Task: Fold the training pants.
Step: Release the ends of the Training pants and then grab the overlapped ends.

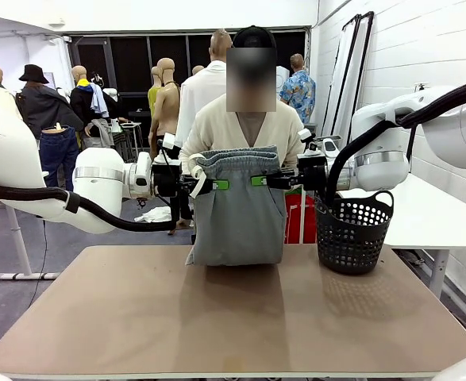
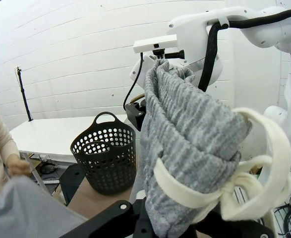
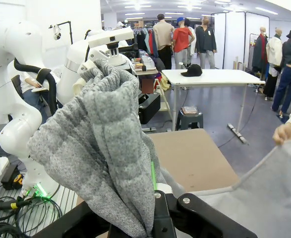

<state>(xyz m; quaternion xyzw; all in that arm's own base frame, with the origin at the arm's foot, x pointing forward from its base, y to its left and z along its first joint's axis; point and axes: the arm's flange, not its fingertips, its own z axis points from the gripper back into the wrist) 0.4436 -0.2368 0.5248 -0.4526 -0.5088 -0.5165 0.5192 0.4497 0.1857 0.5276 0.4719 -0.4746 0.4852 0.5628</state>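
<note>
We log training pants [image 1: 239,214], light grey: hanging by waistband above table [image 1: 217,317], lower end meeting tabletop near far edge. Our left gripper [image 1: 217,185] clamped on waistband's left end, white drawstring [image 2: 264,163] looped beside it. Our right gripper [image 1: 258,181] clamped on right end. Person's hand [image 3: 285,133] pinches grey fabric edge. Black basket [image 1: 353,230] on table, just right of pants.
</note>
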